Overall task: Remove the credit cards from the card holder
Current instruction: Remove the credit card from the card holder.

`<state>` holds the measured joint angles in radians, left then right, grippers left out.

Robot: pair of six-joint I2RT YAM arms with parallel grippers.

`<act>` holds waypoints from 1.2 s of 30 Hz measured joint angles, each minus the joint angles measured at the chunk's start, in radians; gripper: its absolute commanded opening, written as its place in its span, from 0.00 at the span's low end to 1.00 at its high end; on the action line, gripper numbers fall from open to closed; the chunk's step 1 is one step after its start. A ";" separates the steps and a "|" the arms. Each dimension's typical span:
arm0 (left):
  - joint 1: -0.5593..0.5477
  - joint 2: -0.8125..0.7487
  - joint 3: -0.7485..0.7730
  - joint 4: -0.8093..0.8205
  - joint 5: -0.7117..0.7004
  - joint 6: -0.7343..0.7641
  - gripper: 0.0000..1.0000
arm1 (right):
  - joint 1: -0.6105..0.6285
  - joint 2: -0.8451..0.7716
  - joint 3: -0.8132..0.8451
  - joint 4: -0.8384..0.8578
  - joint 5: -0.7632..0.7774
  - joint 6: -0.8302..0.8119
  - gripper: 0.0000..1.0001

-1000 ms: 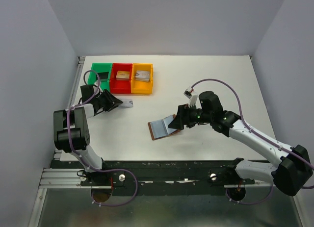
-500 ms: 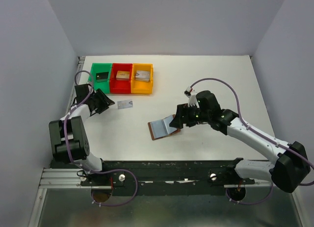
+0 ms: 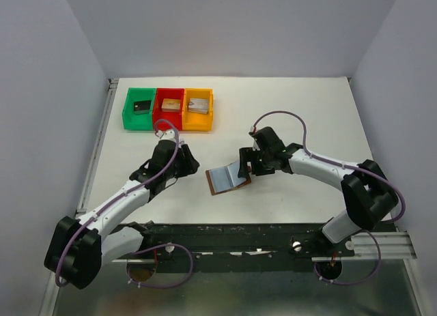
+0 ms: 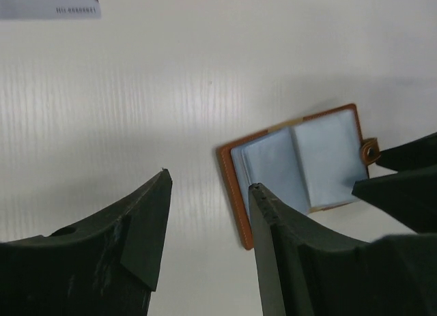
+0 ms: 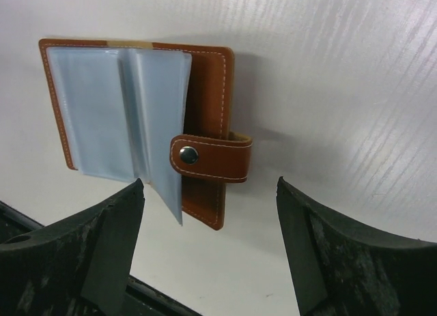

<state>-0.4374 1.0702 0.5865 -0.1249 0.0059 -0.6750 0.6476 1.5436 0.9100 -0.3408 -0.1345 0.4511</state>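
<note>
The card holder (image 3: 227, 176) lies open on the table, brown leather with pale blue sleeves (image 5: 116, 104) and a snap tab (image 5: 212, 158). My left gripper (image 3: 190, 163) is open just left of it, with nothing between the jaws (image 4: 209, 183); its right finger overlaps the holder's (image 4: 300, 166) near corner in the view. My right gripper (image 3: 244, 164) stands open over the tab side, empty (image 5: 209, 186). One silvery grey credit card (image 4: 48, 2) lies flat on the table beyond my left gripper; the top view hides it behind the left arm. A thin tan strip (image 5: 130, 43) shows at the holder's far edge.
A green tray (image 3: 128, 111), a red tray (image 3: 158, 111) and an orange tray (image 3: 209, 112) stand in a row at the back left, each with a small block inside. The black rail (image 3: 225, 228) with the arm bases runs along the near edge.
My left arm has swung from beside the trays to the middle, next to the card holder, its jaws wider; the grey card stayed on the table. The right gripper came down and turned.
</note>
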 measured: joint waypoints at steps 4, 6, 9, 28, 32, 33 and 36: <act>-0.076 -0.010 -0.084 0.005 -0.050 -0.043 0.61 | -0.002 0.026 0.000 0.000 0.013 -0.002 0.86; -0.097 -0.010 -0.111 0.012 -0.057 -0.059 0.60 | -0.002 0.037 0.002 0.000 0.018 -0.006 0.85; -0.119 0.001 -0.129 0.043 -0.059 -0.077 0.60 | -0.002 0.066 0.014 -0.002 0.026 -0.009 0.83; -0.163 0.079 -0.153 0.206 -0.037 -0.097 0.56 | -0.003 0.120 0.078 0.000 0.078 -0.014 0.24; -0.163 0.079 -0.158 0.220 -0.031 -0.098 0.56 | -0.004 0.117 0.072 0.012 0.050 -0.004 0.16; -0.163 0.079 -0.159 0.223 -0.031 -0.098 0.56 | -0.004 0.114 0.067 0.017 0.042 -0.002 0.13; -0.163 0.079 -0.165 0.245 -0.027 -0.105 0.53 | -0.004 0.094 0.040 0.027 0.021 0.009 0.03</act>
<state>-0.5999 1.1492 0.4217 0.1200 -0.0208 -0.7799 0.6437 1.6379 0.9497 -0.3141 -0.1139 0.4603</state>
